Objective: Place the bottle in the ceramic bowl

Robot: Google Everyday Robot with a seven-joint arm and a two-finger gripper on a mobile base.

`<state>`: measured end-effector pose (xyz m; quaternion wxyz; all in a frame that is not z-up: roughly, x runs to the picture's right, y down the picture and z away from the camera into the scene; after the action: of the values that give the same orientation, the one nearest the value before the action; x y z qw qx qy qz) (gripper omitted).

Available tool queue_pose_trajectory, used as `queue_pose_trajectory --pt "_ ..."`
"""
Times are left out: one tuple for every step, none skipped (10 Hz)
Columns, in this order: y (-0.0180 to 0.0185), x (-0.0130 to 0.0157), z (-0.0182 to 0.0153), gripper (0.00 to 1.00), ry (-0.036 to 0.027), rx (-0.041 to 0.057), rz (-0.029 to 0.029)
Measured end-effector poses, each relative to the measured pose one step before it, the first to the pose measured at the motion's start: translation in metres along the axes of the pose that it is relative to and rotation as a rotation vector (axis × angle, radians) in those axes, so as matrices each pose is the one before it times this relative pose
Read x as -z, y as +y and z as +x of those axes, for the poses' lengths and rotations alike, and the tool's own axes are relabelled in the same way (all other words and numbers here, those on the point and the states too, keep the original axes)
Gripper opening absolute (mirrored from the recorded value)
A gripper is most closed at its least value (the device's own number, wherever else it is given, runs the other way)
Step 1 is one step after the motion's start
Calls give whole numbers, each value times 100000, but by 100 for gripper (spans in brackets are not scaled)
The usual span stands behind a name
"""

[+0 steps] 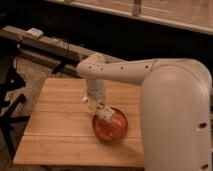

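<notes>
The orange-red ceramic bowl (113, 129) sits on the wooden table (55, 125), right of its centre. My gripper (100, 107) hangs over the bowl's upper left rim, pointing down, shut. Its white housing reaches over the inside of the bowl. My white forearm runs from the gripper up and to the right.
My bulky white arm (175, 115) covers the table's right side. Behind the table runs a dark rail (55, 47) with a small white object (35, 32) on it. Black stand legs (10, 100) are to the left of the table.
</notes>
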<state>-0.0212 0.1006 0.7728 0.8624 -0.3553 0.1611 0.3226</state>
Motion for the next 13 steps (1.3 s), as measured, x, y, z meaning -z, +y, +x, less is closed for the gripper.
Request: queue_pose_trajectory --pt "-374 -213 1411 1 234 435 -1578" --pt "-34 -245 841 7 837 671 -1331" --pt "59 -341 484 17 1561 602 -780" --pt "296 -717 127 27 3126 1337 -141" --pt "401 -670 -163 37 2455 1574 128" --pt "114 -379 78 47 2001 875 276" --pt "-26 -249 190 56 1345 420 283" --pt "144 -301 117 67 1624 962 417" --pt "195 -156 -99 76 1102 1140 682" --pt "118 -107 39 79 529 473 228" --pt "-140 -236 296 80 948 227 828" --pt "-30 -86 65 80 808 53 301" --pt "145 37 -159 80 49 267 59"
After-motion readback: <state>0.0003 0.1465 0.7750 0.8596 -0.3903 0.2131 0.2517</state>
